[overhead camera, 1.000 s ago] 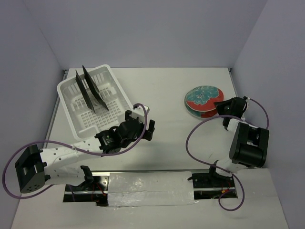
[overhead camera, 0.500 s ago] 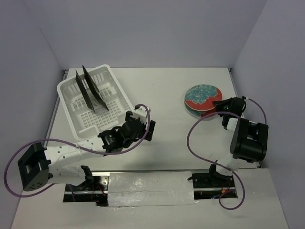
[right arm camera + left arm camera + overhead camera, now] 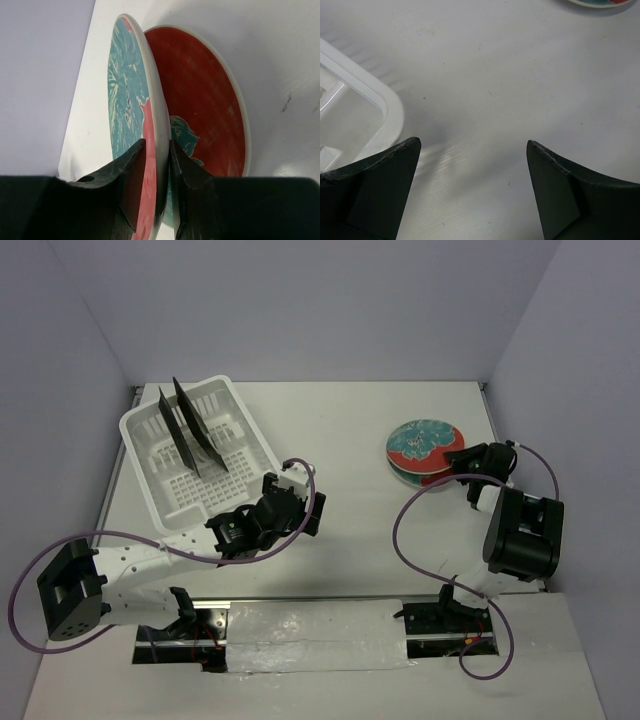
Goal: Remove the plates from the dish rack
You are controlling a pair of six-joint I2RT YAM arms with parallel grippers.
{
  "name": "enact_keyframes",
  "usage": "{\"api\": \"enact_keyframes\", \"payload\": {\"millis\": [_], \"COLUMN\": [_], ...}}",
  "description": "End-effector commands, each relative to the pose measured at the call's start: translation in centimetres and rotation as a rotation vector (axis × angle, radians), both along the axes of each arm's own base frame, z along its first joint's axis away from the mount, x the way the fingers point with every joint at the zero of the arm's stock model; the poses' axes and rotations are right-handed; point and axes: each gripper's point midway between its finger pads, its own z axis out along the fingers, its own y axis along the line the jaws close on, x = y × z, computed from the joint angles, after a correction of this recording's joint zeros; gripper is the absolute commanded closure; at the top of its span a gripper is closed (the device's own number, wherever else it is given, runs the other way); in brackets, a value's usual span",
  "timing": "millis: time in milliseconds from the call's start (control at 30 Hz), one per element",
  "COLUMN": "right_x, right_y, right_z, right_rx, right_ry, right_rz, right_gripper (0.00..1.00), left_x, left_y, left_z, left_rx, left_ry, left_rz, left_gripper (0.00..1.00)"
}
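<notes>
Two dark plates [image 3: 170, 422] [image 3: 197, 430] stand edge-on in the white dish rack [image 3: 235, 430] at the back left. My right gripper [image 3: 462, 458] is shut on the rim of a round red and teal floral plate [image 3: 425, 443], which it holds tilted. In the right wrist view the fingers [image 3: 132, 175] clamp that plate [image 3: 127, 100] over a second round red plate [image 3: 205, 100] lying on the table. My left gripper [image 3: 300, 505] is open and empty, low over the table just off the rack's near right corner [image 3: 370, 100].
White side walls enclose the table on the left, right and back. A taped strip [image 3: 315, 645] runs along the near edge between the arm bases. Purple cables loop beside both arms. A sliver of the round plate [image 3: 600, 2] shows at the top of the left wrist view.
My right gripper has shifted slightly left and back with the round plate in it. My left arm has swung a little, its gripper staying open near the rack corner.
</notes>
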Motion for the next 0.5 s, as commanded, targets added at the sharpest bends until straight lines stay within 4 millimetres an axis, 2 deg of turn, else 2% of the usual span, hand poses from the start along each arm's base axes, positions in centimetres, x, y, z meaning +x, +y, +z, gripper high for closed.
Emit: {"api": "enact_keyframes", "payload": {"millis": [0, 167, 233, 267, 333, 367, 467], "right_x": [2.2, 2.3, 2.1, 2.0, 2.3, 1.9, 1.8], "right_y": [-0.2, -0.1, -0.3, -0.5, -0.7, -0.8, -0.9], "right_z": [4.3, 3.6, 2.9, 2.5, 2.1, 1.1, 0.5], "right_rx": [-0.033, -0.019, -0.019, -0.021, -0.021, -0.007, -0.013], "right_ry": [-0.124, -0.106, -0.072, -0.046, -0.01, 0.044, 0.086], "right_rz": [0.043, 0.05, 0.039, 0.032, 0.028, 0.022, 0.02], "right_gripper": [0.67, 0.6, 0.53, 0.52, 0.48, 0.47, 0.42], "left_x": [0.5, 0.5, 0.6, 0.4, 0.4, 0.4, 0.3], "left_y": [-0.4, -0.6, -0.7, -0.4, -0.6, -0.7, -0.7], "left_z": [2.8, 3.1, 3.0, 2.5, 2.5, 2.5, 2.7], "left_rx": [-0.064, -0.072, -0.071, -0.048, -0.047, -0.048, -0.05], "left_ry": [-0.05, -0.048, -0.046, -0.03, -0.025, -0.022, -0.018], "left_rz": [0.016, 0.008, 0.011, 0.011, 0.01, 0.007, 0.004], "left_gripper": [0.0, 0.01, 0.01, 0.01, 0.01, 0.01, 0.01]}}
